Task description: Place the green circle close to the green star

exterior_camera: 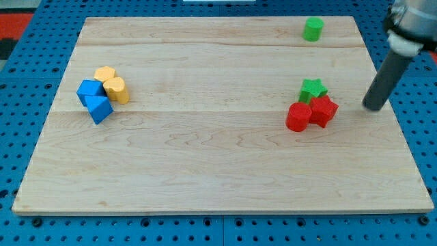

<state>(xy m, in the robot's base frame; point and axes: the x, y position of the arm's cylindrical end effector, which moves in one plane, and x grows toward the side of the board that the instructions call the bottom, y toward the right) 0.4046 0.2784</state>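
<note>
The green circle [313, 29] stands near the board's top edge, right of the middle. The green star [313, 89] sits lower down at the view's right, touching a red circle [298, 117] and a red star-like block [323, 110] just below it. My tip [373, 107] is at the far right of the board, to the right of the red blocks and well below the green circle. It touches no block.
At the view's left are two yellow blocks [111, 85] and two blue blocks [94, 100] packed together. The wooden board [218, 171] lies on a blue pegboard surface [20, 82].
</note>
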